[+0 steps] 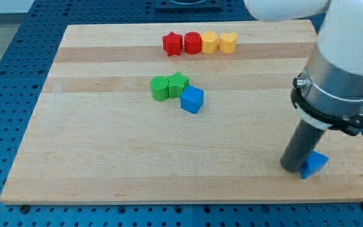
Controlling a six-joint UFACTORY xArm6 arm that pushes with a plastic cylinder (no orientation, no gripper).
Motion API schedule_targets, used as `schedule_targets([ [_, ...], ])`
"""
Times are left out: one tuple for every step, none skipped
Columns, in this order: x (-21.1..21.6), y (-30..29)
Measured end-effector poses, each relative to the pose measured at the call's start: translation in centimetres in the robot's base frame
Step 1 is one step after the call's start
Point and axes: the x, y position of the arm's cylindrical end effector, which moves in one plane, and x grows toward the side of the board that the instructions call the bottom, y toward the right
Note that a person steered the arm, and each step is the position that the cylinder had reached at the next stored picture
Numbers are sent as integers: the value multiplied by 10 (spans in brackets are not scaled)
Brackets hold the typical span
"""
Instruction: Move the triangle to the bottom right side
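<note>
Blue triangle (314, 163) lies on the wooden board (106, 151) near that board's bottom right corner, close to its bottom edge and short of its right edge. Your tip (293, 169) stands just to the view's left of the triangle, touching it or very nearly so; the rod hides the line of contact, so you cannot confirm which. There are no jaws on this rig to report as released or clenched: the arm ends in a plain rod, and nothing is grasped.

Other items, placed against the triangle:
- Blue cube (192, 99), well apart, up and toward the view's left.
- Green cylinder (159, 88) and a second green block (178, 84), ribbed on top, shape not clear, touching one another just beyond the cube.
- Along the board's top edge, far from the triangle, a row of four: red star (172, 43), red cylinder (193, 43), yellow hexagon-like block (210, 42), yellow heart (228, 42).

Assessment: the final placement step is in hand, and the task looks nearly or wholly met, since the triangle already occupies the bottom right region. If you want it tighter in the corner, the next move calls for a short push toward the view's right, kept centred behind the triangle so it does not pivot off the tip. Mind the board's edges: little margin remains below the triangle.
</note>
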Motion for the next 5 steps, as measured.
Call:
schedule_targets([
  [1,2],
  [1,-57],
  [-2,-123],
  [-35,-170],
  [-73,-200],
])
